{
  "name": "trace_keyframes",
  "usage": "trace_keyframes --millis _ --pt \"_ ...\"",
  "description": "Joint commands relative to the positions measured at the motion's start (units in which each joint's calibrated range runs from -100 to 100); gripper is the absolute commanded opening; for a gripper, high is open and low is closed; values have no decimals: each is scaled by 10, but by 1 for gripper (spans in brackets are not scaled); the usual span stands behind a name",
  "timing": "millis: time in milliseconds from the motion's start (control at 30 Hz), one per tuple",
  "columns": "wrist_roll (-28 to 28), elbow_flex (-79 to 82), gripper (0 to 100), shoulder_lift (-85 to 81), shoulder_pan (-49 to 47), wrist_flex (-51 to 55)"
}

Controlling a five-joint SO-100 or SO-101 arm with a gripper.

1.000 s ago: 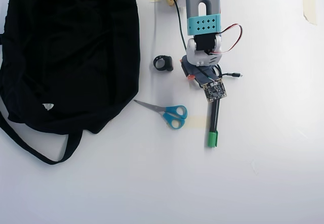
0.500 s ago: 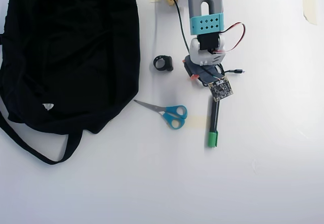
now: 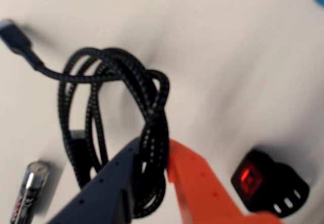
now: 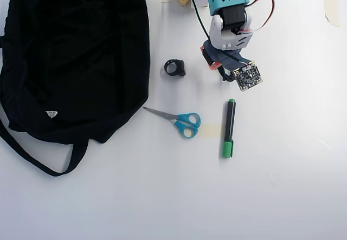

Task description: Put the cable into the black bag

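In the wrist view the cable [image 3: 150, 90], a thin braided black cord coiled in a small loop, hangs with its plug [image 3: 15, 36] sticking out at the upper left. My gripper [image 3: 152, 150] is shut on the coil, which is pinched between the dark finger [image 3: 109, 183] and the orange finger [image 3: 197, 183]. In the overhead view the gripper [image 4: 223, 71] is at the top centre, and the wrist hides nearly all of the cable. The black bag [image 4: 76, 56] lies flat at the left, well apart from the gripper, with its strap [image 4: 32, 161] trailing below.
A small black ring [image 4: 174, 67] [image 3: 268, 183] lies between bag and gripper. Blue-handled scissors [image 4: 181, 122] and a green-capped black marker [image 4: 229, 129] lie below the gripper. Tape bits [image 4: 331, 7] are at the right edge.
The arm has pulled back toward the top of the overhead view and risen with the cable in its grip. The marker, its tip covered before, now shows in full.
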Motion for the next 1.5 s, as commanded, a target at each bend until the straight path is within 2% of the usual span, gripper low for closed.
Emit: trace_keyframes --millis 0,467,967,1467 --pt "0 -21 2 -44 17 8" --pt "0 -46 2 -122 53 27" --pt "0 -153 2 -122 154 43" --pt "-1 -172 2 -122 216 46"
